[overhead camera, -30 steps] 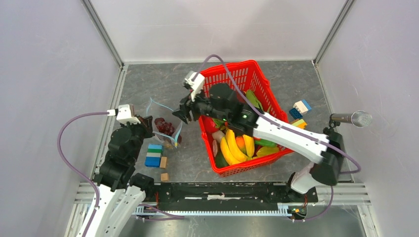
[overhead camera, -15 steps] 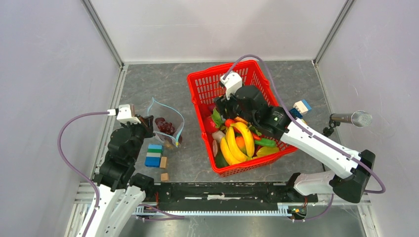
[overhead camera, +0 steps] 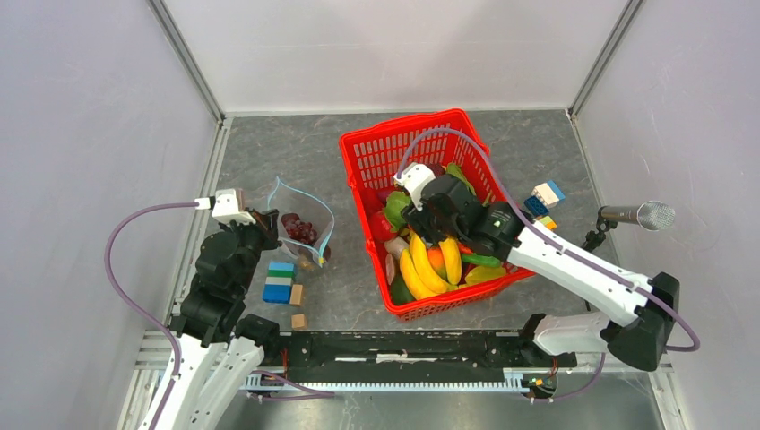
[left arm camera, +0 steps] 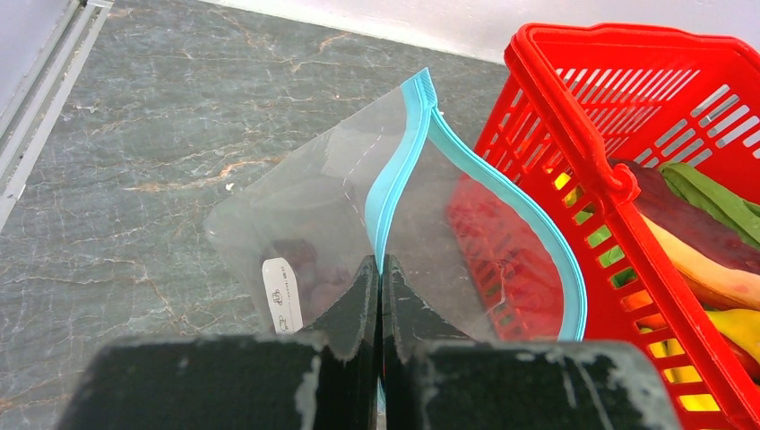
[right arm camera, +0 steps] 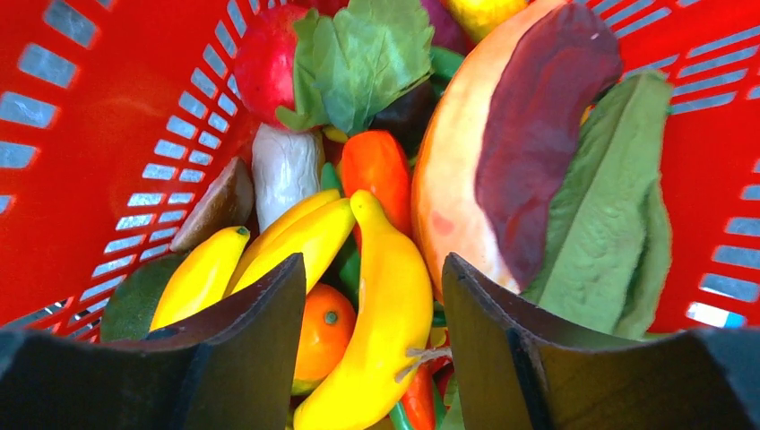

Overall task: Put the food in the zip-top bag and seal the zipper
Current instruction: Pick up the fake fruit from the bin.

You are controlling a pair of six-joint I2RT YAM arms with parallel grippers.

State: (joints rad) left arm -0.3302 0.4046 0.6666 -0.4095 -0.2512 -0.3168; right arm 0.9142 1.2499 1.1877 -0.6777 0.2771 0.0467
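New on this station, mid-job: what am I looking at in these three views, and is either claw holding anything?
Two robot arms are bolted at the near edge of the table. The overhead view looks down on both; the other two views come from a camera on each wrist. The left gripper is shut on the mouth edge of the clear zip-top bag, holding it open; purple grapes lie inside. The right gripper is open and empty, above bananas in the red basket of toy food. Beside the bag sit coloured blocks and wooden cubes.
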